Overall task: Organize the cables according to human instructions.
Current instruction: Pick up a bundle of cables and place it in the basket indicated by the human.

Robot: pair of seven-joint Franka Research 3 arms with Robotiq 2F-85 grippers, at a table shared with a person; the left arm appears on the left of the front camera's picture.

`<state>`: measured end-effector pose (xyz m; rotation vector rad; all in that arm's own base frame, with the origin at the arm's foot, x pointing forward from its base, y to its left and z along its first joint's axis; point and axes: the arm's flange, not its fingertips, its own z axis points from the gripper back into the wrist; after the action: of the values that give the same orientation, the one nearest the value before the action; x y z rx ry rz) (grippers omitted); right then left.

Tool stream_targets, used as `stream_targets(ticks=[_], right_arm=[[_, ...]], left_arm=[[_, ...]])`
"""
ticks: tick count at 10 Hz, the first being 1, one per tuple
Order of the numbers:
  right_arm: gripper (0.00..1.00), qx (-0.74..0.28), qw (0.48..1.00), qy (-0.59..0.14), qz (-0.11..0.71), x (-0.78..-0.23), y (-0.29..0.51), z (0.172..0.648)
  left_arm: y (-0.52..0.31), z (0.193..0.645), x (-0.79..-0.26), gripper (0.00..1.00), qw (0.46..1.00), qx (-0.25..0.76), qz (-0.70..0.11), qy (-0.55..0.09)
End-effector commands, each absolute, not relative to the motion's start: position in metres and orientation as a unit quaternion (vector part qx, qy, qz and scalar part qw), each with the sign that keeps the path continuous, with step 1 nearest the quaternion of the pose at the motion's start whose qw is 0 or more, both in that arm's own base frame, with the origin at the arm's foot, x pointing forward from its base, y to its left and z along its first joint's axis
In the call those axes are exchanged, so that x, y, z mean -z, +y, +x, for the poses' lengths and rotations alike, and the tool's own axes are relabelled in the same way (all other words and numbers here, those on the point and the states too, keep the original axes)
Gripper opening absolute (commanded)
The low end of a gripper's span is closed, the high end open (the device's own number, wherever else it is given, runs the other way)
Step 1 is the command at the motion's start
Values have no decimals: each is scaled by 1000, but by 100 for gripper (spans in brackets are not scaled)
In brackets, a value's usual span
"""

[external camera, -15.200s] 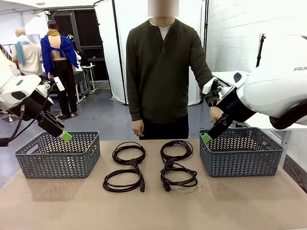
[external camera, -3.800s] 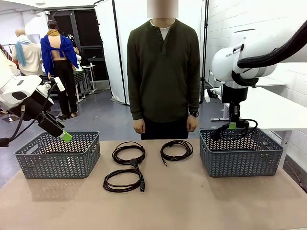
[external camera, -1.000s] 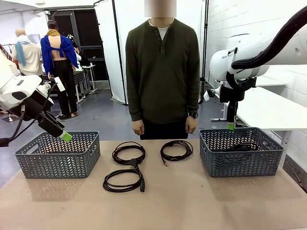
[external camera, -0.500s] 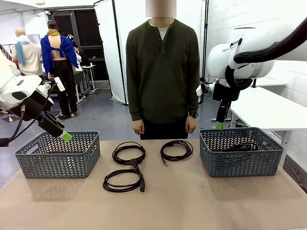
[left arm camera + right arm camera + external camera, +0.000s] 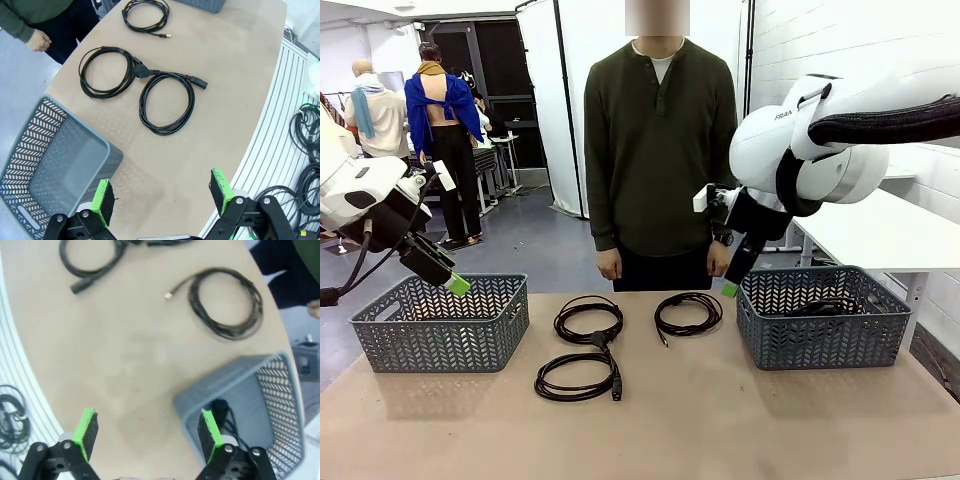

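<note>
Three coiled black cables lie on the table: a far-left one (image 5: 588, 320), a near-left one (image 5: 578, 378) and a far-right one (image 5: 687, 312). Another cable (image 5: 830, 306) lies inside the right basket (image 5: 820, 335). My right gripper (image 5: 730, 289) hangs open and holds nothing, just left of that basket's rim. In its wrist view the gripper (image 5: 147, 429) looks down on the far-right cable (image 5: 227, 302) and the basket (image 5: 250, 385). My left gripper (image 5: 455, 284) hovers open over the left basket (image 5: 440, 322), with nothing between its fingers (image 5: 101, 202). The human (image 5: 660, 150) stands at the far side, arms down.
The left basket (image 5: 55, 165) holds nothing. The two left cables (image 5: 107, 70) (image 5: 167, 105) touch at their plugs. Bare tabletop (image 5: 650, 430) runs along the near edge. More cables lie on the white slatted surface beside the table.
My right arm has swung left and down from above the right basket to its left rim. The left arm and the cables on the table have not moved.
</note>
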<state>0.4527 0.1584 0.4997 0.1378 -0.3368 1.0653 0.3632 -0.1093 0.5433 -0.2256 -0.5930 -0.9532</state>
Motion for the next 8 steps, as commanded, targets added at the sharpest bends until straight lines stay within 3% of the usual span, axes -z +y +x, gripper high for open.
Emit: stream_targets(ticks=[1,5,6,8], right_arm=[[100,-510,836,-175,101,-486,163,439],[100,-521,831,-158,109,-475,176,423],[100,-541,825,-146,74,-472,180,415],[100,-510,841,-150,105,-479,180,430]], left_arm=[[-107,364,-543,100,839,452,-111,-281],[-107,364,-543,100,839,452,-111,-281],[-107,364,-543,100,839,452,-111,-281],[-107,364,-543,100,839,452,-111,-281]])
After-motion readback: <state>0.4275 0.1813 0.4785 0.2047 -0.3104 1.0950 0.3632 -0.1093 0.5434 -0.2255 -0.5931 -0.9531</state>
